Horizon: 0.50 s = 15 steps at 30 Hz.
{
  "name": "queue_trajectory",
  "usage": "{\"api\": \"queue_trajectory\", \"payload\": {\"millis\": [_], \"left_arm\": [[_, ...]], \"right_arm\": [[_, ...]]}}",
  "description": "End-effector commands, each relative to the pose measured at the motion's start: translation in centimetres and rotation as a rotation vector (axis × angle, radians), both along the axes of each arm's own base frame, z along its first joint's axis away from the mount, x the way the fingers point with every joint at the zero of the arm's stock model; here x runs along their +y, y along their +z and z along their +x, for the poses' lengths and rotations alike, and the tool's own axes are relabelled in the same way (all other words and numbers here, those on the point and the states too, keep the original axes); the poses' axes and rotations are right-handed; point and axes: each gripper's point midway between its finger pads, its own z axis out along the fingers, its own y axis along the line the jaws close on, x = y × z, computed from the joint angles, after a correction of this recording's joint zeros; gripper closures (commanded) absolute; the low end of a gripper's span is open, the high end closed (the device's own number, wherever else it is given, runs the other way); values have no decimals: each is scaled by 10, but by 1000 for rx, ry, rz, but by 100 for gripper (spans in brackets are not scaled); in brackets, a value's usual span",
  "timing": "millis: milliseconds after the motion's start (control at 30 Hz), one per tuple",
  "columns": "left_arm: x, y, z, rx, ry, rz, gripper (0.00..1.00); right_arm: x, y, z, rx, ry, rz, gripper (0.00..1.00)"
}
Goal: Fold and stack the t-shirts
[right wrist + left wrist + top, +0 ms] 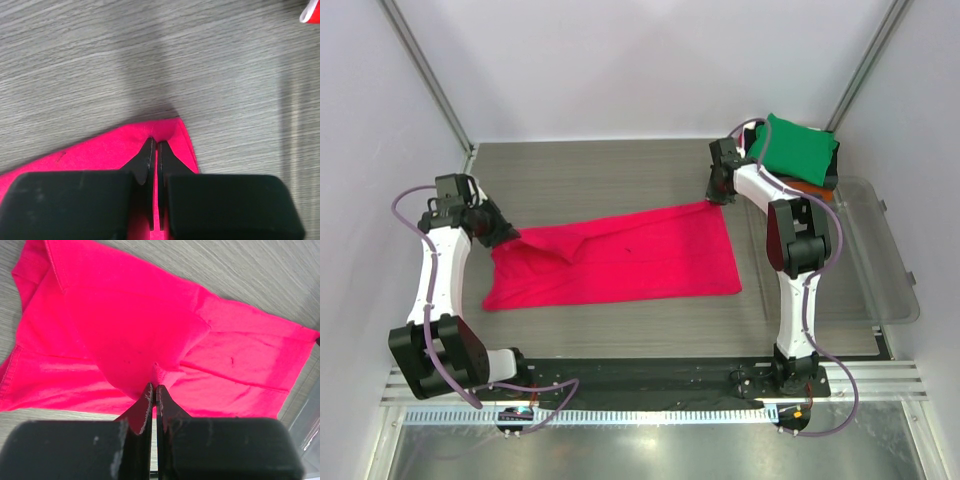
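Grey wood-grain table [620,170], pale walls [640,60], crimson-pink t-shirt [620,258] laid mid-table, its left edge pinched by left gripper [154,389], far-right corner pinched by right gripper [154,143], green t-shirt [797,148] stacked at far right.

text: none legible | labels: none | numbers: none

Green t-shirt [798,148] hides most of orange t-shirt [812,186]; crimson t-shirt [125,330] cropped

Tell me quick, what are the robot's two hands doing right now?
Left gripper: closed, pinching the pink t-shirt at its left end.
Right gripper: closed, pinching the same shirt's far right corner.
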Motion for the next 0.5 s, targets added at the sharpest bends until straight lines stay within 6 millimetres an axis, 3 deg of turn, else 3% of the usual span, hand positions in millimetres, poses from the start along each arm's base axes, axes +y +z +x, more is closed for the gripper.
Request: {"api": "queue_trajectory", "payload": {"millis": [0, 200, 267, 333, 367, 433, 467], "left_arm": [[3, 28, 11, -80, -1, 9, 100], [11, 51, 4, -112, 28, 30, 100], [15, 54, -1, -119, 48, 29, 100], [18, 52, -5, -115, 63, 18, 100], [18, 56, -8, -129, 67, 18, 100], [19, 54, -13, -120, 74, 15, 100], [18, 55, -15, -125, 73, 14, 100]], "right_arm": [[3, 48, 12, -102, 3, 19, 99], [3, 80, -10, -135, 7, 57, 99], [4, 71, -27, -97, 12, 73, 99], [5, 79, -39, -105, 11, 91, 99], [3, 69, -50, -78, 14, 87, 99], [2, 77, -61, -92, 13, 100, 99], [0, 68, -72, -68, 10, 98, 99]]}}
